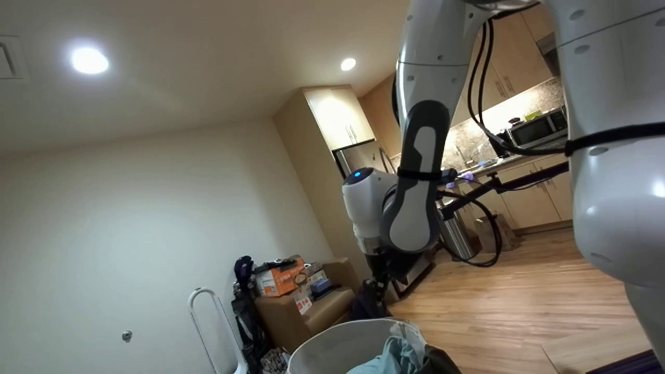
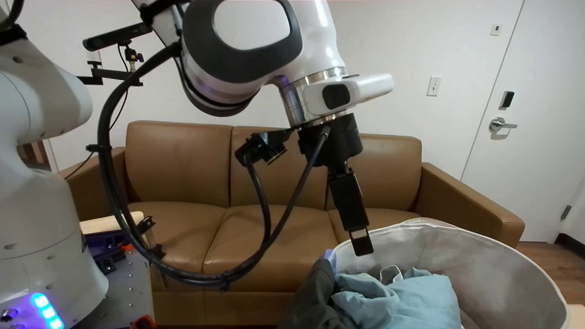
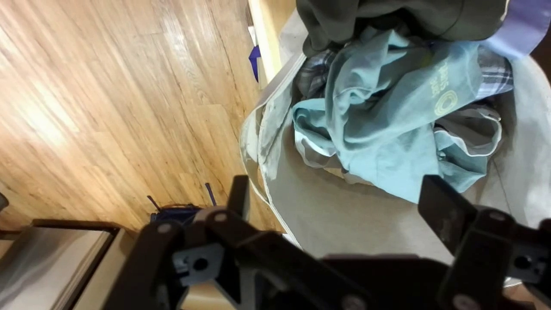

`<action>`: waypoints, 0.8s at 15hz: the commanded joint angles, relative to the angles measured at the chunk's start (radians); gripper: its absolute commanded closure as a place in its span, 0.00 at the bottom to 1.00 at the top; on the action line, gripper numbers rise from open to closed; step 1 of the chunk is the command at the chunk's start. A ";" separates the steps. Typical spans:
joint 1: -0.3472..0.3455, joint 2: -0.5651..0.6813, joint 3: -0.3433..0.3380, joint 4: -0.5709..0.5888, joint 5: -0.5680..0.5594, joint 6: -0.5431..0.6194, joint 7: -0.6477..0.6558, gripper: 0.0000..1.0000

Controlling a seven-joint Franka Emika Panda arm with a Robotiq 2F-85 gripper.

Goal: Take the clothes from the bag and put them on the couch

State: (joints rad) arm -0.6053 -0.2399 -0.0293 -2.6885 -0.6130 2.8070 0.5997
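In the wrist view, light wooden floor (image 3: 129, 94) is spread from nine to eleven o'clock. In an exterior view, a brown leather couch (image 2: 237, 224) is seen behind a white and dark-grey robot arm (image 2: 253, 23) and is crossed, from six to nine o'clock, by a loop of thick black cables (image 2: 194, 277). A light grey, soft-walled bag (image 2: 502, 274) is set before the couch at four o'clock; the couch's edge there is partly hidden by its wide round rim. Read by its mouth in the wrist view, a dark olive cloth garment (image 3: 400, 19) is draped over the rim at twelve, and a pale blue cloth garment (image 3: 387, 125) is bunched inside, next to it. Open room is given around six, where bare grey lining is exposed. The black two-finger gripper (image 3: 338, 198) is released, its fingers (image 3: 445, 211) spread wide: one is seen just outside the rim at eight, the other above the lining at five. Whether the rim is touched cannot be told. A lavender cloth (image 3: 521, 32) is lapped over the rim between one and two.
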 commanded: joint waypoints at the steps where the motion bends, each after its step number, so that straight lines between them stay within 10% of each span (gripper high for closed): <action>1: 0.121 0.117 -0.102 0.037 0.173 0.085 -0.214 0.00; 4: 0.286 0.239 -0.210 0.072 0.400 0.074 -0.450 0.00; 7: 0.296 0.308 -0.218 0.124 0.541 0.005 -0.661 0.00; 12: 0.297 0.345 -0.261 0.151 0.491 -0.001 -0.643 0.00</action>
State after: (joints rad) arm -0.3214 0.1060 -0.2781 -2.5376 -0.1236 2.8081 -0.0428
